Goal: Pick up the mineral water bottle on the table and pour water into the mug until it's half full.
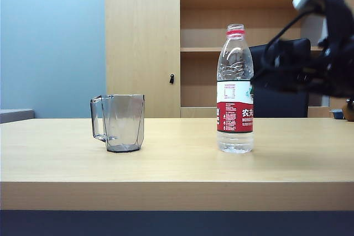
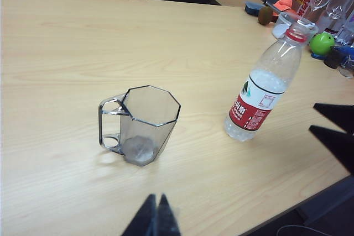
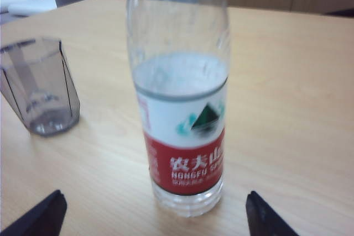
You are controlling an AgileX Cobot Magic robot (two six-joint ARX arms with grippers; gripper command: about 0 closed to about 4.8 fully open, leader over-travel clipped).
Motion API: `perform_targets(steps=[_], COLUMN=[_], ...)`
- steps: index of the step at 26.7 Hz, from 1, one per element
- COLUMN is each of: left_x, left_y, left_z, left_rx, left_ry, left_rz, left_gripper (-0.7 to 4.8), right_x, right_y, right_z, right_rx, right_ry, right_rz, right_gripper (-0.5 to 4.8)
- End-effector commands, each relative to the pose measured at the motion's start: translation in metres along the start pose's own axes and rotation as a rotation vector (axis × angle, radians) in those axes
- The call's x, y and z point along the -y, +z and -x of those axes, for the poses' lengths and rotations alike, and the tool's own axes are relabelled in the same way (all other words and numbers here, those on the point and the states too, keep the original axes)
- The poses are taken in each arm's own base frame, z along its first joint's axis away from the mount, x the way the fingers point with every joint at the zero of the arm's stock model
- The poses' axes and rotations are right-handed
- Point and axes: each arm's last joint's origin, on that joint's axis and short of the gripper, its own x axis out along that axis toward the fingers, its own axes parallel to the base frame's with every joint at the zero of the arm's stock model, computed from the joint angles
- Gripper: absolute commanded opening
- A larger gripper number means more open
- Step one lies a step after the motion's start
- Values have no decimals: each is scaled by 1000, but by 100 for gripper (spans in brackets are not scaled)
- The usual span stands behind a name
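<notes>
The mineral water bottle [image 1: 235, 92] stands upright and capless on the table [image 1: 177, 169], right of centre, with water [image 1: 235, 142] showing clear below its red and white label. The mug [image 1: 121, 122] stands to its left, handle facing left, and looks empty. My right gripper [image 1: 260, 75] hangs blurred just right of the bottle at label height. In the right wrist view it [image 3: 154, 197] is open, its fingers [image 3: 41, 216] wide on either side of the bottle [image 3: 182, 109] without touching it. My left gripper [image 2: 156, 203] is shut and empty, above the table short of the mug [image 2: 145, 122].
A black chair [image 1: 282, 89] and wooden shelves stand behind the table. In the left wrist view, a green ball [image 2: 322, 42], glasses and small items crowd the table end beyond the bottle [image 2: 265, 89]. The table's thick front edge runs across the exterior view.
</notes>
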Motion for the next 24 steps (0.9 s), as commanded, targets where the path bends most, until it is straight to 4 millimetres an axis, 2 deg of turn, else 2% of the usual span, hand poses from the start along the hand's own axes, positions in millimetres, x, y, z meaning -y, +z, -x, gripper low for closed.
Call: perform_targets(steps=[1, 9, 12, 14, 16, 24], left_x=[0, 0, 0, 0, 0, 0], left_y=[0, -1, -1, -1, -1, -1], left_z=[1, 1, 1, 1, 1, 1], left_rx=[-12, -18, -18, -18, -18, -17], left_ry=[-3, -3, -2, -2, -2, -3], left_rz=[5, 9, 9, 9, 8, 8], left_gripper=[-6, -6, -6, -6, -5, -6], right_x=[1, 4, 1, -2, -2, 1], right_y=[-2, -20, -17, -12, -10, -9], right_z=[-8, -47, -63, -83, -94, -122], right_rx=[90, 103, 120, 120, 105, 73], right_ry=[5, 34, 58, 72, 72, 72], right_rz=[12, 12, 18, 19, 17, 12], right_gripper=[479, 479, 479, 479, 479, 479])
